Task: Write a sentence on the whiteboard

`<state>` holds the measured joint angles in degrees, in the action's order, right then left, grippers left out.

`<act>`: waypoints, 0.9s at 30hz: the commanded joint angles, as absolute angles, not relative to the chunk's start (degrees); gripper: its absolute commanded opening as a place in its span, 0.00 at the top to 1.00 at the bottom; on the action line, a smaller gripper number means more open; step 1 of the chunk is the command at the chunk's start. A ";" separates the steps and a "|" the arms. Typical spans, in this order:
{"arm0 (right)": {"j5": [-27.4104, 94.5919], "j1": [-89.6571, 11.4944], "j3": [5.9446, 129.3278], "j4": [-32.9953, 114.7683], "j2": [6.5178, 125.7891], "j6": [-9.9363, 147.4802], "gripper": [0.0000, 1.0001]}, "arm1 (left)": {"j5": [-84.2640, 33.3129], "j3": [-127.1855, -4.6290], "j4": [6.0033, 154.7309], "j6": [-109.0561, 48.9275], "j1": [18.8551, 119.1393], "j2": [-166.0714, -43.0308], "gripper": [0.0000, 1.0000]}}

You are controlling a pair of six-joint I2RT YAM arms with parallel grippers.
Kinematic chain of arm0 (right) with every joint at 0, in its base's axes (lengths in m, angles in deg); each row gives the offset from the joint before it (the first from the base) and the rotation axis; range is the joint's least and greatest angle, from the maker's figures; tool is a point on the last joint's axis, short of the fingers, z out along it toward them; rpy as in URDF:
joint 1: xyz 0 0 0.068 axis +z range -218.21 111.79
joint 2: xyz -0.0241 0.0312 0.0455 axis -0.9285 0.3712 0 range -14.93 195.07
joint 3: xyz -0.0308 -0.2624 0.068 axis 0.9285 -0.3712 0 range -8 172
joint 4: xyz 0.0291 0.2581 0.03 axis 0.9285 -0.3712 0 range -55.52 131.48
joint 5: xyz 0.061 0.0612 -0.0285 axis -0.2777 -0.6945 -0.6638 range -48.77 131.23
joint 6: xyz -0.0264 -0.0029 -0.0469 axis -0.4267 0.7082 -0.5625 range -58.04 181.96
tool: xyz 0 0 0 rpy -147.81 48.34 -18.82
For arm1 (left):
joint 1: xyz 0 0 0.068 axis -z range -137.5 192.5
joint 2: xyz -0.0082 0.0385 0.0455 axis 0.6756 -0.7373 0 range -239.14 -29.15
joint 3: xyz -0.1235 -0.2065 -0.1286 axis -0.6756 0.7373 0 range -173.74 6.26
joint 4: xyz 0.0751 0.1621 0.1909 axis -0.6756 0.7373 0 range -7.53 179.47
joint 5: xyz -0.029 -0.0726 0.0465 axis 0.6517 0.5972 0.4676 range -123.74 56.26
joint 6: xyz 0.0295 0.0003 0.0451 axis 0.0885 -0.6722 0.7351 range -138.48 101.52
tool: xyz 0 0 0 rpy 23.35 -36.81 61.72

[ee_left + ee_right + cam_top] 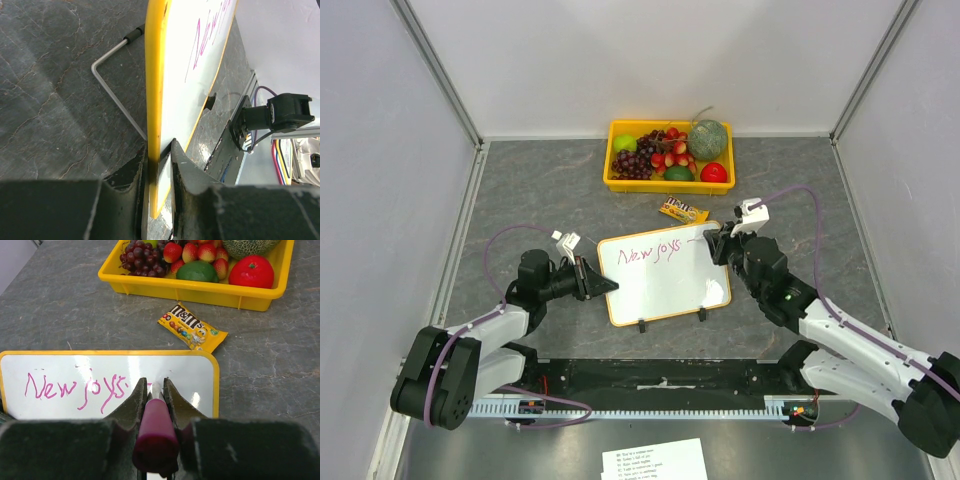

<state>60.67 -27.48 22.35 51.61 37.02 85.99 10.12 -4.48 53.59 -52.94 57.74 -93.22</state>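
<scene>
**At mid-table: board clamped, marker pinched at the end of the line**

Between the two arms, on the grey stone-patterned table (520,190), the small glossy whiteboard with the orange-yellow frame (665,290) is seen propped up at a lean. Two black clip feet (642,325) are visible along its near edge, and a bent metal wire stand (112,95) shows behind it. Its left edge is gripped by the left gripper (160,150): the frame is pinched between the two dark fingers, one on the front face and one on the back.

Over on the right, the right gripper (155,385) is closed tight around a pink-purple marker (156,430), which is pointed down at the board's upper right area. The tip is hidden by the fingers, so contact with the surface cannot be confirmed from the wrist view.

And the writing: the pink-purple cursive sentence (75,387) is laid across the upper part of the board, and "New joys" can be read, with one more stroke trailing toward the marker.

Just beyond the board's top right corner, a yellow candy packet (192,331) is lying flat. Farther back, a yellow plastic tray (612,160) is filled with grapes, strawberries, a melon and other fruit. At the near edge, a white printed paper sheet (655,462) is partly in frame.
</scene>
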 commanded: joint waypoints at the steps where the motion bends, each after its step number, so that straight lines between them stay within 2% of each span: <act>1: 64.17 -27.95 21.71 49.92 36.05 85.51 1.00 | 7.13 -5.25 54.35 -49.86 57.88 -93.04 0.98; 8: 62.51 -27.95 23.55 51.41 34.03 86.21 1.00 | 7.04 -5.25 54.35 -49.86 57.88 -93.04 0.98; 27: 60.74 -27.95 26.02 55.54 37.98 86.57 1.00 | 7.13 -5.52 54.26 -49.69 57.88 -93.66 0.98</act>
<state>60.50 -27.72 23.16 52.27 37.54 86.25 10.12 -4.48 53.59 -52.92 57.79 -93.24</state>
